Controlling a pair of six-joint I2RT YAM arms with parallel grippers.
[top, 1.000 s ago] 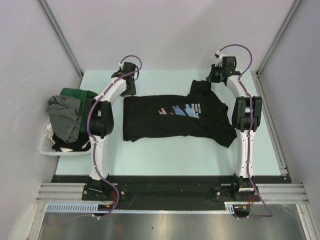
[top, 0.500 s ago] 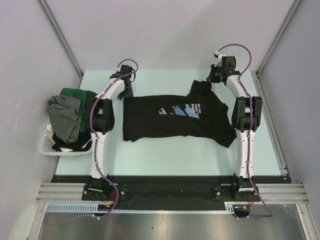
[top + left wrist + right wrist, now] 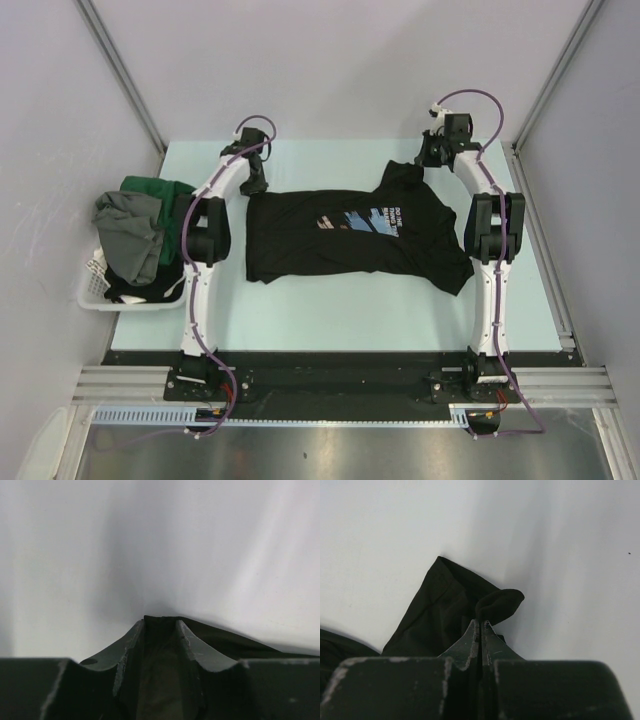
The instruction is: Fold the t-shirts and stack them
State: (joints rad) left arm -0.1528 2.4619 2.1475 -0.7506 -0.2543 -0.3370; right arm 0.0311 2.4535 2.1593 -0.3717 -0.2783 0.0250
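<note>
Taking the black t-shirt (image 3: 350, 235), lying flat in the middle of the table (image 3: 300, 300).
It's limp and light, so I'm working the edges: the right gripper (image 3: 481, 625) is pinching the 1 o'clock sleeve with its fingers pressed together. The left gripper (image 3: 160, 622) is straddling the 11 o'clock corner, and I cannot tell whether it is gripping.

There is 1 black printed t-shirt (image 3: 350, 235) on 1 table (image 3: 330, 310). 1 white basket (image 3: 92, 292) holds 1 heap of cloth in which 3 colours show: 1 dark green piece (image 3: 150, 188), 1 grey piece (image 3: 125, 230) and 1 black piece (image 3: 135, 290); how many shirts that makes cannot be told. There are 2 arms, the left arm (image 3: 200, 250) and the right arm (image 3: 495, 240), and 2 grippers, the left gripper (image 3: 255, 180) and the right gripper (image 3: 425, 160).
</note>
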